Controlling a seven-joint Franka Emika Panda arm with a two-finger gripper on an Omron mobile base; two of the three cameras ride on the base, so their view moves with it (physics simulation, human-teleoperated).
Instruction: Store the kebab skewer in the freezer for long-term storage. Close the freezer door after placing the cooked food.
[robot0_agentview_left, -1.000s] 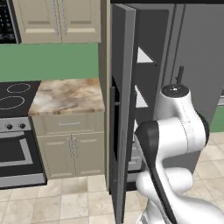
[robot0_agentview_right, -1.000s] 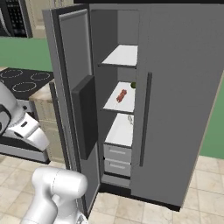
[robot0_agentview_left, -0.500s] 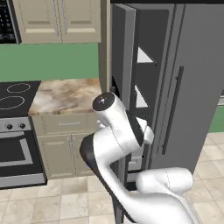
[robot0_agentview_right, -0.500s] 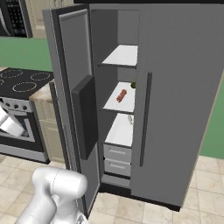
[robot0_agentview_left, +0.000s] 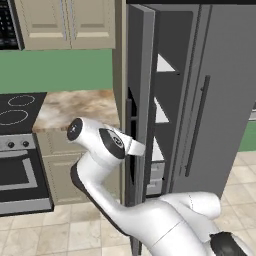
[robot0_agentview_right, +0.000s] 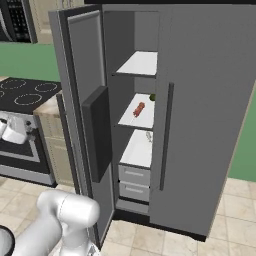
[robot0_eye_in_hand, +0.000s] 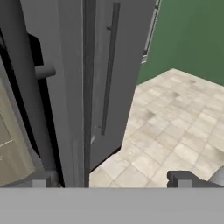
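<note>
So we've got the kebab skewer (robot0_agentview_right: 139, 108) lying on the middle shelf inside the freezer (robot0_agentview_right: 139, 120), freezer door (robot0_agentview_right: 85, 115) hanging open. Our hand (robot0_eye_in_hand: 109, 180) sits spread wide by the door's outer edge, holding nothing.

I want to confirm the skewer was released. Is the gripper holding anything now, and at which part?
Nothing is held. In the hand view the gripper is open, fingertips apart, nothing between them. The kebab skewer lies on a freezer shelf.
</note>
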